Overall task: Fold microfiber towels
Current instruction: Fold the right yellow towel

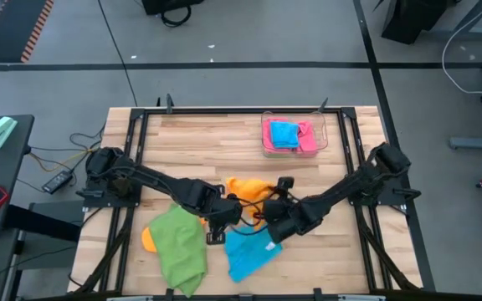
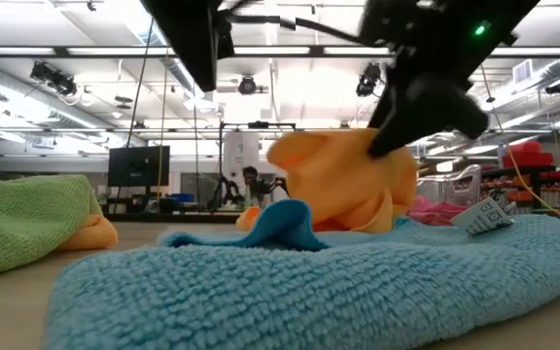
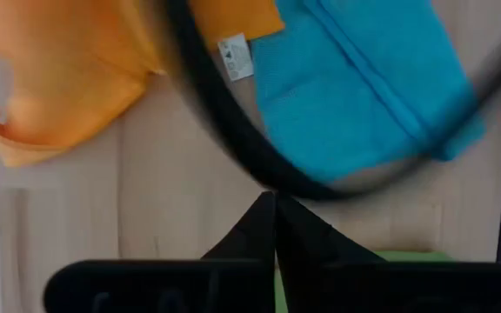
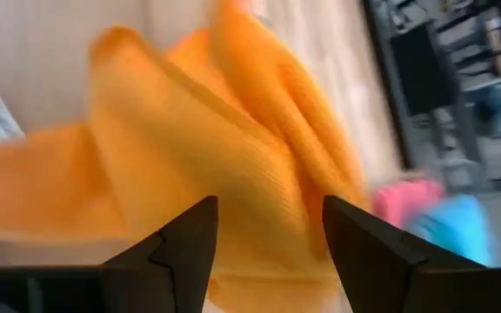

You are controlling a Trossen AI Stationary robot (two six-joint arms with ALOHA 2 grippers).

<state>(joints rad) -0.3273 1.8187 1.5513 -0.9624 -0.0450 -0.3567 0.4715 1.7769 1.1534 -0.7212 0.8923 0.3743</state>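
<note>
1. Four loose towels lie at the high view's lower middle: a blue towel (image 1: 249, 252), a green towel (image 1: 178, 247), an orange towel (image 1: 249, 191), and another orange one (image 1: 148, 239) under the green.
2. Upper right, a clear tray (image 1: 294, 151) holds one pink towel (image 1: 308, 134) and one blue.
3. The right gripper (image 4: 268, 228) stands spread at the orange towel; the left gripper (image 3: 274, 228) is pressed together, empty.
4. Only the low view shows a person (image 2: 252, 183) far behind.

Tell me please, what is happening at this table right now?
Two robot arms are working to fold small towels on a wooden table. The right gripper is open around a bunched orange towel; the left gripper is shut and empty. A blue towel and a green towel lie unfolded. Pink and blue towels sit in a clear tray.
</note>
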